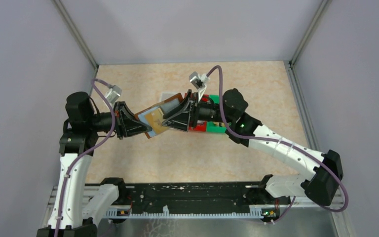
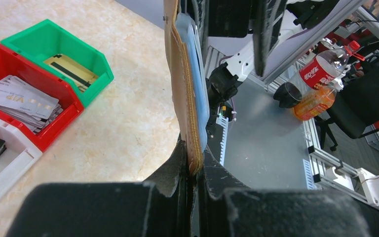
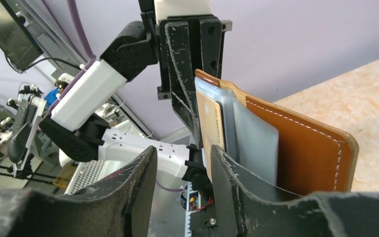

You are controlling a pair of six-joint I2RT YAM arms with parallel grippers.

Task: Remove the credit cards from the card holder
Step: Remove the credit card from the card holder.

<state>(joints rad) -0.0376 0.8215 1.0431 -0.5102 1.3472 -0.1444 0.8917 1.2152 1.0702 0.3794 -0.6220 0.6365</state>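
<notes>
Clamping open holder (image 1: 153,118) by one edge in left gripper (image 2: 193,174), above table (image 1: 143,163) | Holding right gripper (image 3: 180,163) jaws apart beside gold card (image 3: 210,123) in sleeve (image 3: 256,143), gripping nothing | Risking missed pinch or holder twisting out of clamp, pulling off-axis against tight sleeve | Working over mottled beige table between lilac walls (image 1: 29,74)

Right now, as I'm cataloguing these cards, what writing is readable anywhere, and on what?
"VIP": on the top silvery card in the red bin.
White lettering on the bottle's red label: too blurred to read.
No readable text on the gold card in the green bin.
</notes>
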